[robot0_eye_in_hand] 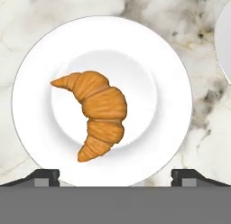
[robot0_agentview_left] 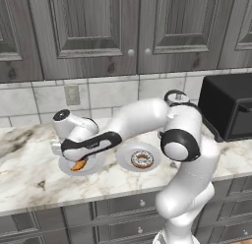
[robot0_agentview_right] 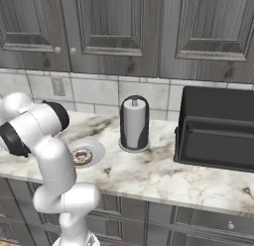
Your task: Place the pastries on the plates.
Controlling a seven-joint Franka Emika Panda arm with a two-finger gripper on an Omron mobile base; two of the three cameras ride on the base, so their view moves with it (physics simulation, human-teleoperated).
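An orange-brown croissant (robot0_eye_in_hand: 95, 112) lies loose in the flat centre of a round light plate (robot0_eye_in_hand: 167, 60). My gripper (robot0_eye_in_hand: 115, 177) hangs straight above it, open, its two dark fingertips (robot0_eye_in_hand: 45, 175) wide apart and touching nothing. In the left base view the croissant (robot0_agentview_left: 78, 165) peeks out under my gripper (robot0_agentview_left: 75, 158) on the left plate (robot0_agentview_left: 96, 164). The iced ring donut (robot0_agentview_left: 141, 159) rests on the second plate (robot0_agentview_left: 123, 157) just to the right. That donut (robot0_agentview_right: 82, 156) and its plate (robot0_agentview_right: 97, 150) also appear in the right base view beside my arm.
A paper towel holder (robot0_agentview_right: 134, 123) stands behind the plates. A black oven (robot0_agentview_right: 218, 133) sits at the right end of the marble counter (robot0_agentview_left: 29, 179). Wall cabinets (robot0_agentview_left: 93, 31) hang above. The second plate's edge (robot0_eye_in_hand: 225, 38) lies to the right of the hand.
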